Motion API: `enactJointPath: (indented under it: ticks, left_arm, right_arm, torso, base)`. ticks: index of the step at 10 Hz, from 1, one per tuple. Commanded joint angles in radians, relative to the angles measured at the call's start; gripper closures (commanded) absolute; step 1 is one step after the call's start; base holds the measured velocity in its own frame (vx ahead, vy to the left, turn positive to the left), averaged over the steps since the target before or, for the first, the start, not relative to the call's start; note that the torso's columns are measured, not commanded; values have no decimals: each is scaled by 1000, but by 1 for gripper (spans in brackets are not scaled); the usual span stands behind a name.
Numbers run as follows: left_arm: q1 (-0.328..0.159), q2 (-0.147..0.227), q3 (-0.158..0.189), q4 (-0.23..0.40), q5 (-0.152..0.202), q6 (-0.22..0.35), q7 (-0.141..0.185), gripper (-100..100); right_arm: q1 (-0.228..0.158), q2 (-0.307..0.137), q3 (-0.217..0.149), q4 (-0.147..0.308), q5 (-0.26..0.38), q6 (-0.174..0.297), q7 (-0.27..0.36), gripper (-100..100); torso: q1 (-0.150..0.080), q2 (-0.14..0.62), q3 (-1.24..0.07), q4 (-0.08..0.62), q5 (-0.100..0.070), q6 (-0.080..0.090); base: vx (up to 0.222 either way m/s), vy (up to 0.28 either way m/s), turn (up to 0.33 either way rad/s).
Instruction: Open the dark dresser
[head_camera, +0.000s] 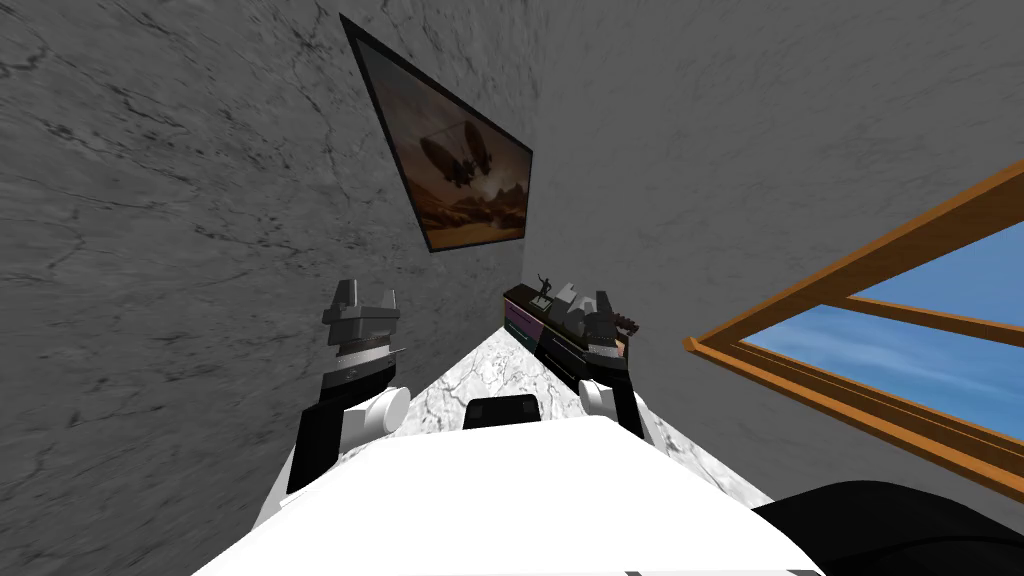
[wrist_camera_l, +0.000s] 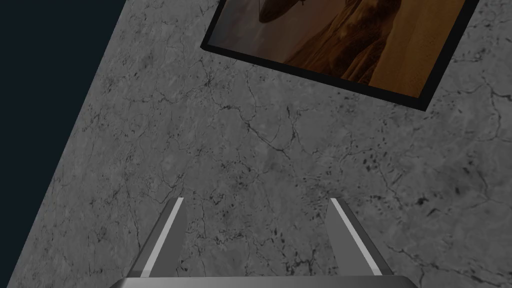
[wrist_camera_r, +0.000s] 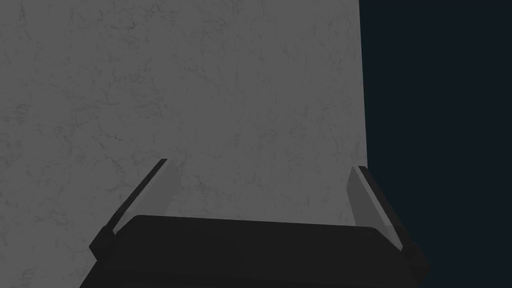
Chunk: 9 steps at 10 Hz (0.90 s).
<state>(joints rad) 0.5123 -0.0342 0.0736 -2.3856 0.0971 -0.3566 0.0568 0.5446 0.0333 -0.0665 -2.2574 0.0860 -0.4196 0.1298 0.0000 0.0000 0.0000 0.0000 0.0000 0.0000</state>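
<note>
Closest to us, both arms are raised in front of the chest with nothing in them. The left gripper has its blades spread wide, and the right gripper is just as wide apart. Each faces grey wall.

Beyond them a strip of pale marbled floor narrows between two grey walls, with a framed painting on our left and a wood-framed window on our right. The dark dresser stands at the far end against the right-hand wall, well apart from either hand. Our right forearm covers part of its front.

We judge the approach to be the risky part. Driving down this narrow strip with the arms held out could scrape a blade along a wall or the window frame. We cannot make out a handle, so reaching early could miss it. A small figurine and other pieces on top could be knocked off by a high approach.
</note>
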Motion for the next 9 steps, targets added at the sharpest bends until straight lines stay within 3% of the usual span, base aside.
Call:
enactJointPath:
  ticks: [1, 9]
  left_arm:
    - [0, 0, 0, 0, 0, 0, 0, 0]
    - [0, 0, 0, 0, 0, 0, 0, 0]
  right_arm:
    - [0, 0, 0, 0, 0, 0, 0, 0]
    - [0, 0, 0, 0, 0, 0, 0, 0]
  torso:
    - [0, 40, -82, 41, 0, 0]
    - [0, 618, -1234, 617, 0, 0]
  base:
    - [0, 0, 0]
    - [0, 0, 0]
